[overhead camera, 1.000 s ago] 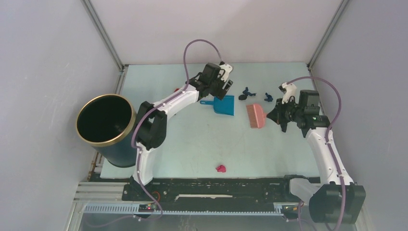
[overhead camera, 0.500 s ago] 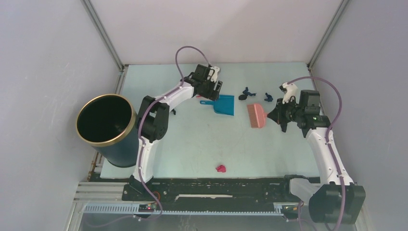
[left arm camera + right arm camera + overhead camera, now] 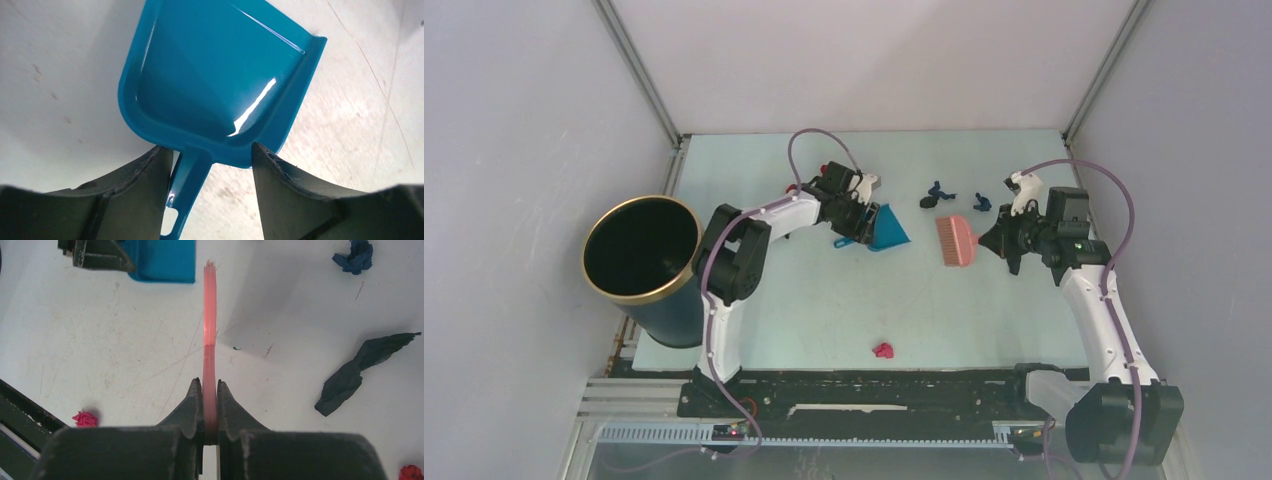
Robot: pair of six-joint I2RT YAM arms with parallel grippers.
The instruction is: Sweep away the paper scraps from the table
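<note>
Both my grippers work mid-table, with paper scraps nearer and farther.

Lowest in the top view, bottom centre, a magenta scrap (image 3: pixel 883 350) lies alone on the table (image 3: pixel 824 300). Mid-frame, my left gripper (image 3: pixel 209 157) stands spread astride the handle (image 3: pixel 190 177) of the blue dustpan (image 3: pixel 215 75), close by one finger and clear of the other. To its right, my right gripper (image 3: pixel 210 390) is pinched tight on the pink brush (image 3: pixel 210 315). Higher up, a black scrap (image 3: pixel 928 202) and dark blue scraps (image 3: pixel 940 188) lie above the dustpan and brush, and a red scrap (image 3: pixel 824 168) sits upper left of the dustpan.
</note>
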